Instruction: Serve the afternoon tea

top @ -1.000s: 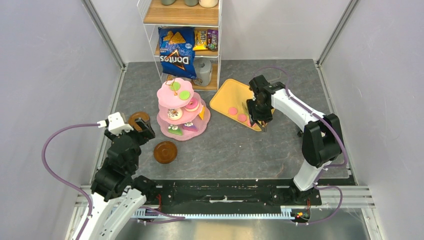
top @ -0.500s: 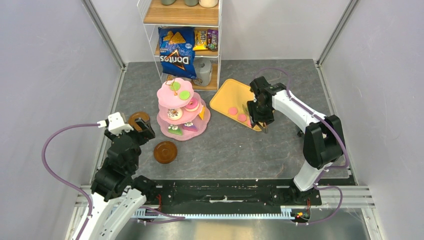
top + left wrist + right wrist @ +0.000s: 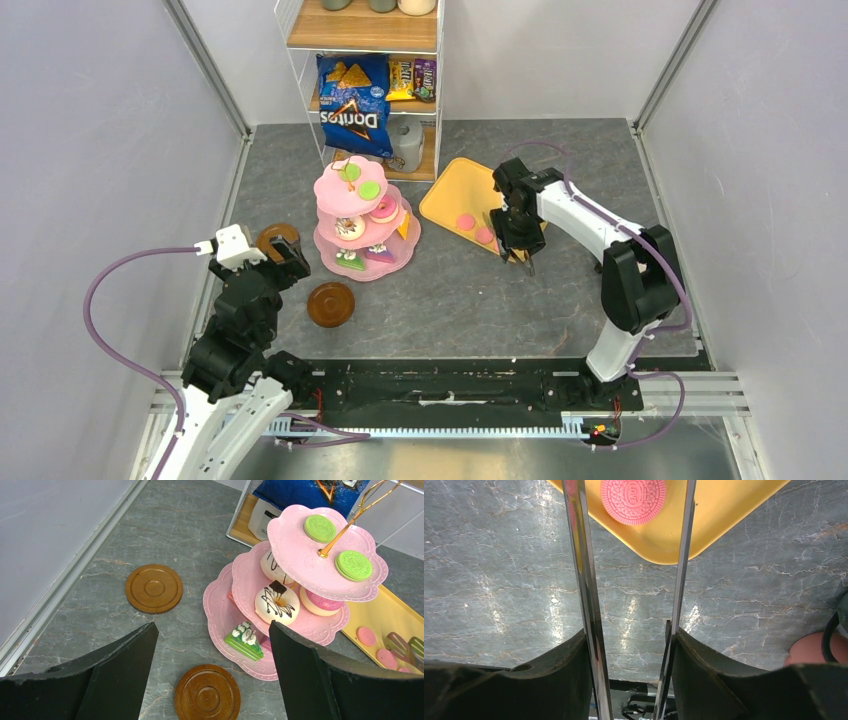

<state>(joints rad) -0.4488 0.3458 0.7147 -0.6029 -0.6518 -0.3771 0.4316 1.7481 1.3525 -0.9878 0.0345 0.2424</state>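
The pink three-tier stand (image 3: 365,215) holds two green macarons (image 3: 320,528), donuts (image 3: 276,602) and a green cake slice (image 3: 243,640). Two brown saucers (image 3: 330,304) (image 3: 278,240) lie to its left. My left gripper (image 3: 285,258) hovers open over the saucers (image 3: 207,695) with nothing in it (image 3: 211,626). My right gripper (image 3: 515,245) is shut on the metal tongs (image 3: 584,580), and the tong arms straddle a pink macaron (image 3: 633,497) at the near corner of the yellow tray (image 3: 455,185). Another pink macaron (image 3: 465,221) lies further in on the tray.
A shelf unit (image 3: 365,40) at the back holds a blue Doritos bag (image 3: 352,100) and snack packs. A pink round shape (image 3: 811,647) shows at the right wrist view's lower right edge. Grey walls close in both sides.
My right gripper with the tongs has shifted slightly nearer along the tray's near corner. The left arm has not moved.
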